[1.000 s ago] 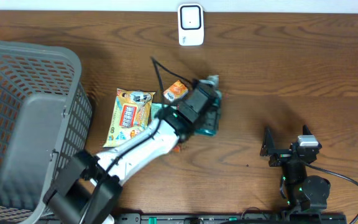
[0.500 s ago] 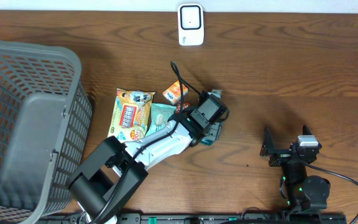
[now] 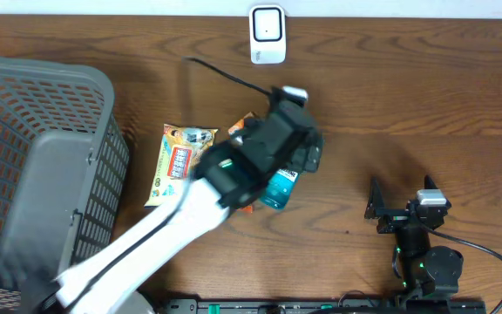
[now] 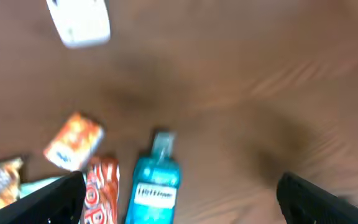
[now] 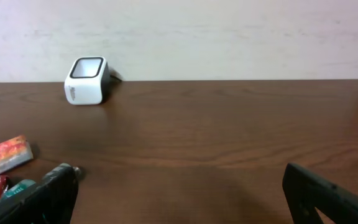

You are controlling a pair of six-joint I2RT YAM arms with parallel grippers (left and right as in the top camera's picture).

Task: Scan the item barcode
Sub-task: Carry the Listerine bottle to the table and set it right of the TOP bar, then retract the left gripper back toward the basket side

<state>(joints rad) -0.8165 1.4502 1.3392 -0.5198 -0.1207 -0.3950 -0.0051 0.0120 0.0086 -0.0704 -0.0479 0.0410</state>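
Blue bottle (image 4: pixel 156 183) | left wrist: we see it free below wide-open, empty left pincer (image 4: pixel 182 200) | overhead: arm hides cap | right pincer (image 5: pixel 182 196) agape, empty

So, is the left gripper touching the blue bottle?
Apart. The left wrist view shows the blue bottle lying on the table between the open fingers of the left gripper, with clear space only to its right.

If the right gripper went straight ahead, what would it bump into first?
Nothing on the table, it seems: the right gripper faces bare wood, then the pale wall behind. The white scanner stands off to the left.
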